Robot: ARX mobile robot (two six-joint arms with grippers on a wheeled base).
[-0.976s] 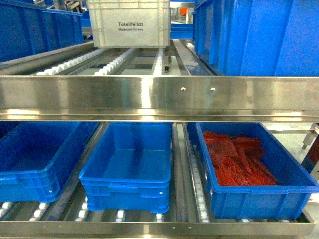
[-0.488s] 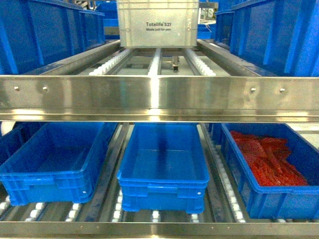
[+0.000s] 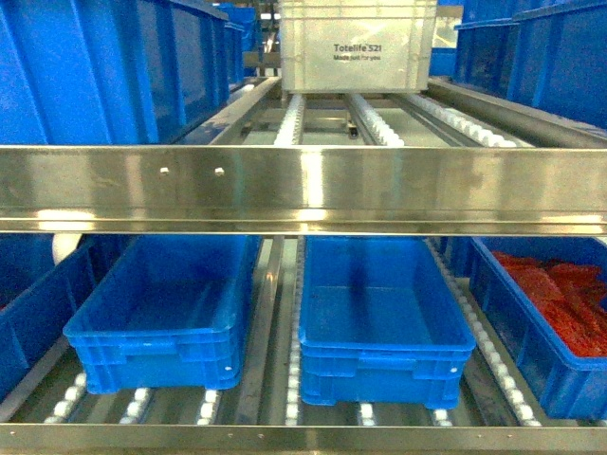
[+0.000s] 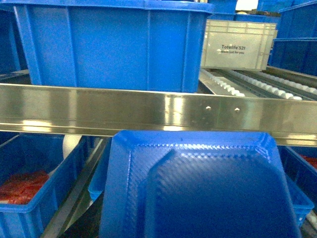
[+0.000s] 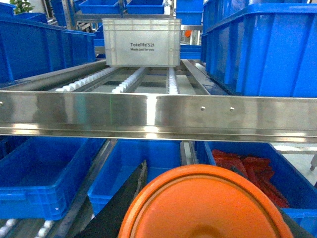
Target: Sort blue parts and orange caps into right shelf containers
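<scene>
I am looking through the head camera at a steel shelf rail (image 3: 303, 190) crossing the view, with two blue crates (image 3: 384, 318) sitting side by side on the rollers below and a white tote (image 3: 358, 45) standing on the upper rollers. In the left wrist view a blue part (image 4: 198, 188) is filling the lower frame; in the right wrist view an orange cap (image 5: 205, 203) is doing the same. I cannot tell how either gripper's jaws stand, since neither is showing clearly. Red pieces are lying in the right-hand crate (image 3: 536, 322).
</scene>
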